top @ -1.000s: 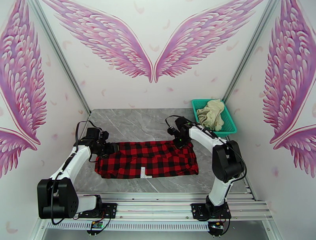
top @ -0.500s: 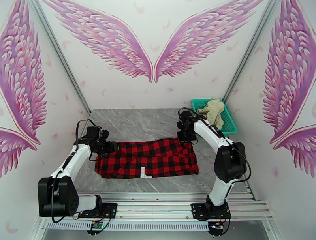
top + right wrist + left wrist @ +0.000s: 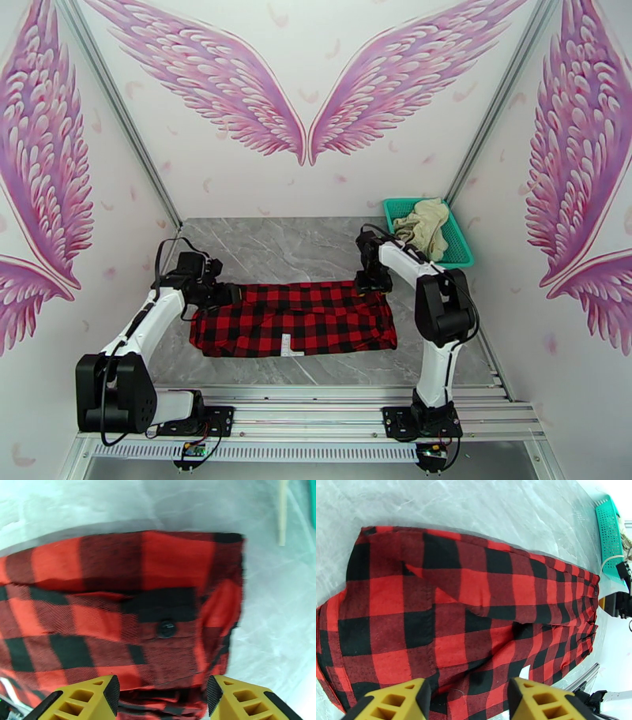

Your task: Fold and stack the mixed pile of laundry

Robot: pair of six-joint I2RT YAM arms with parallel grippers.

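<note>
On the grey desk (image 3: 268, 245), seen from above, the red-and-black checked shirt (image 3: 296, 317) lies flat between the two arms. The cream garment (image 3: 423, 225) sits crumpled in the teal basket (image 3: 458, 251) at the far right corner.

At the left wrist, the left tool (image 3: 468, 695) stands parted over the shirt's end, gripping nothing.

At the right wrist, the right tool (image 3: 162, 693) gapes empty above the shirt's buttoned edge.

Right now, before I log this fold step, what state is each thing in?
Checked shirt: folded into a flat band on the table.
Teal basket: upright, at the table's far right corner.
Cream cloth: crumpled, in the teal basket.
Left hand: open, over the shirt's left end.
Right hand: open, over the shirt's right end.
</note>
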